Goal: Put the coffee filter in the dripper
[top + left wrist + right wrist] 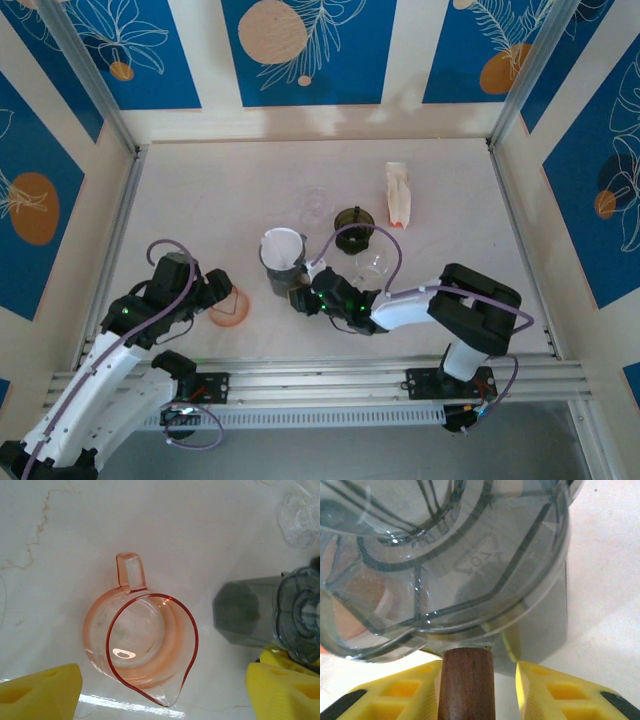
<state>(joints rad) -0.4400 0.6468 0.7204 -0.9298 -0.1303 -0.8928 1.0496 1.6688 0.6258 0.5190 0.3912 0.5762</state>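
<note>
The right gripper (477, 666) has its jaws drawn narrow around the brown wooden handle (466, 685) of the dripper (445, 555); one finger lies against the wood, a sliver of gap shows by the other, so it reads as a hold, though how firm I cannot tell. At 12 o'clock from the jaws, the dripper's smoky ribbed bowl is seen from below; white paper lines it. Just beneath it stands a grey cup (545, 610); from above the dripper's mouth looks white with the paper.

The left gripper (162, 695) is spread wide, its yellow fingers (40, 690) straddling the pink pitcher (142, 640), apart from its walls; that pitcher lies at 9 o'clock from the dripper.

The likely filter supply, a white-and-orange packet (398, 192), rests well apart at 1 o'clock.

Judged from this, the step in hand is moving the dripper; the filter is already in it. The next move calls for the right gripper to go on moving the dripper with its filter while the dripper's mouth is kept upward.
</note>
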